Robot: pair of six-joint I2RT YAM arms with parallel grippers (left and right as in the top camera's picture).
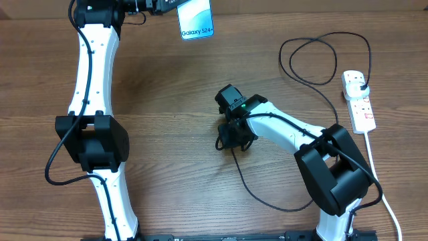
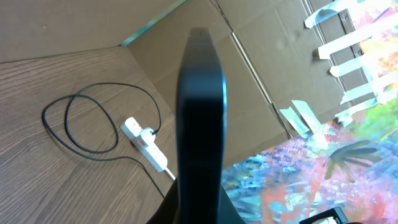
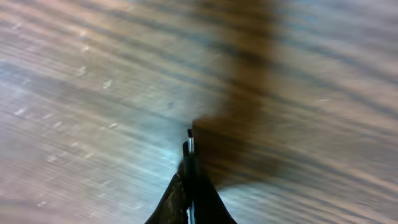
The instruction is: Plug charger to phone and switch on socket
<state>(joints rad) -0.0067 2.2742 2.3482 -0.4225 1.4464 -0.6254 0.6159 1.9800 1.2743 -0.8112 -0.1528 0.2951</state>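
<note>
My left gripper (image 1: 164,7) is shut on the phone (image 1: 196,20) and holds it up at the table's far edge, its lit blue screen facing the overhead camera. In the left wrist view the phone (image 2: 201,106) shows edge-on and dark between the fingers (image 2: 200,208). My right gripper (image 1: 226,139) is at mid-table, shut on the charger's connector tip (image 3: 189,144), which sticks out past the fingers (image 3: 190,183) just above the wood. The black charger cable (image 1: 264,194) runs from there, loops at the back right (image 1: 314,60) and ends in a white plug in the white socket (image 1: 359,100).
The socket's thick white lead (image 1: 381,187) runs down the right side toward the front edge. The socket (image 2: 144,138) and cable loop (image 2: 81,124) also show in the left wrist view, with cardboard and a painted sheet (image 2: 323,162) beyond the table.
</note>
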